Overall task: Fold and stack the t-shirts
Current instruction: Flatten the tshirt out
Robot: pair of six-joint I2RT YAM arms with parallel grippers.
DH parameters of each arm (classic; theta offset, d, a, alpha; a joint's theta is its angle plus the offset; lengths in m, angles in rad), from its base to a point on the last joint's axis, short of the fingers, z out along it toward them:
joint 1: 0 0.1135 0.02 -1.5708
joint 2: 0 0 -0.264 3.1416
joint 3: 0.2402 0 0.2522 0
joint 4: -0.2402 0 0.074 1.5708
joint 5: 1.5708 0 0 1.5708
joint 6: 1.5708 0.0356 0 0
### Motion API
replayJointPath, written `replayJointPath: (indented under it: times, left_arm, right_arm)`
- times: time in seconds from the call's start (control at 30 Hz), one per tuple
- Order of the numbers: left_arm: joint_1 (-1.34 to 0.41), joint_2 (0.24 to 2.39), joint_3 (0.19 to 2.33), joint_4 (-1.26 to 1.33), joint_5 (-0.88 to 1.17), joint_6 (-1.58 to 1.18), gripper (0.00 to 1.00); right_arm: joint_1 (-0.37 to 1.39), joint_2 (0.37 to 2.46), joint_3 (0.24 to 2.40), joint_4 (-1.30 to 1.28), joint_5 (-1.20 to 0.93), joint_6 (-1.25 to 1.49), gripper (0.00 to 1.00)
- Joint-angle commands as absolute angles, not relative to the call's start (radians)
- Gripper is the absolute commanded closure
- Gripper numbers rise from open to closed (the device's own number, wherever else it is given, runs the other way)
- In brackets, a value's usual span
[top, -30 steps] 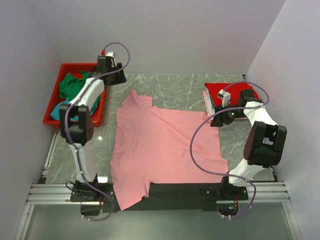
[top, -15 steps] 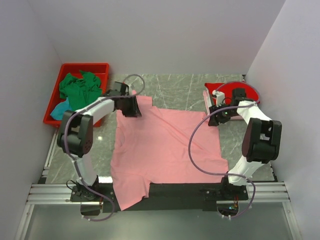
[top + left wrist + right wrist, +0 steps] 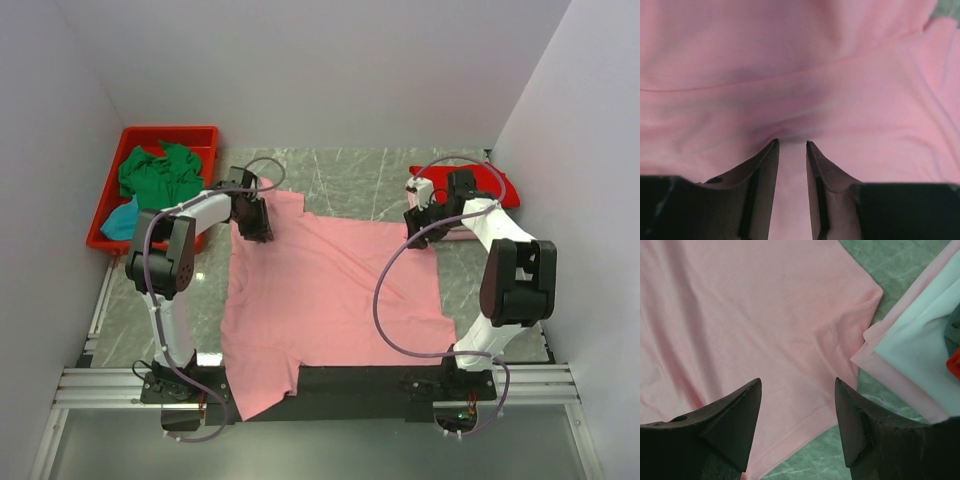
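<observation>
Since a second ago: left gripper (image 3: 791, 144) gone from high over red bin (image 3: 105, 228) down onto far-left shoulder of salmon pink t-shirt (image 3: 330, 290). Its fingers are drawn close, not yet pinching cloth. Right gripper (image 3: 797, 382) barely moved, still by folded stack (image 3: 480, 187) at shirt's far-right corner, fingers spread wide, nothing between. Shirt lies spread on tabletop (image 3: 350, 170), same place, near hem over front edge. Green t-shirt (image 3: 155, 180) heaped in bin.
</observation>
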State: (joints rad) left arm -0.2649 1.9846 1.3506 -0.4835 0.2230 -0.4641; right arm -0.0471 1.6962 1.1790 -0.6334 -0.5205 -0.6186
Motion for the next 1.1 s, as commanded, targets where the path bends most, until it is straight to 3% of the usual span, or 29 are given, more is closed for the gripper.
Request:
replayJointPath:
  times: [0.0, 0.13, 0.33, 0.77, 1.07]
  left_arm:
    - [-0.19, 2.008, 1.376, -0.503, 0.166, -0.468, 0.65]
    - [-0.19, 1.892, 1.376, -0.46, 0.233, -0.44, 0.62]
    - [-0.178, 1.83, 1.443, -0.448, 0.236, -0.376, 0.46]
    - [-0.072, 1.868, 1.549, -0.407, 0.229, -0.394, 0.44]
    - [-0.052, 1.861, 1.526, -0.393, 0.256, -0.393, 0.44]
  right_arm:
    - [-0.023, 1.69, 1.253, -0.615, -0.499, -0.624, 0.33]
    - [-0.005, 1.75, 1.299, -0.612, -0.442, -0.626, 0.33]
    - [0.116, 1.798, 1.316, -0.555, -0.28, -0.62, 0.33]
    - [0.212, 1.897, 1.304, -0.509, -0.037, -0.606, 0.36]
    - [0.215, 1.937, 1.31, -0.506, -0.023, -0.6, 0.44]
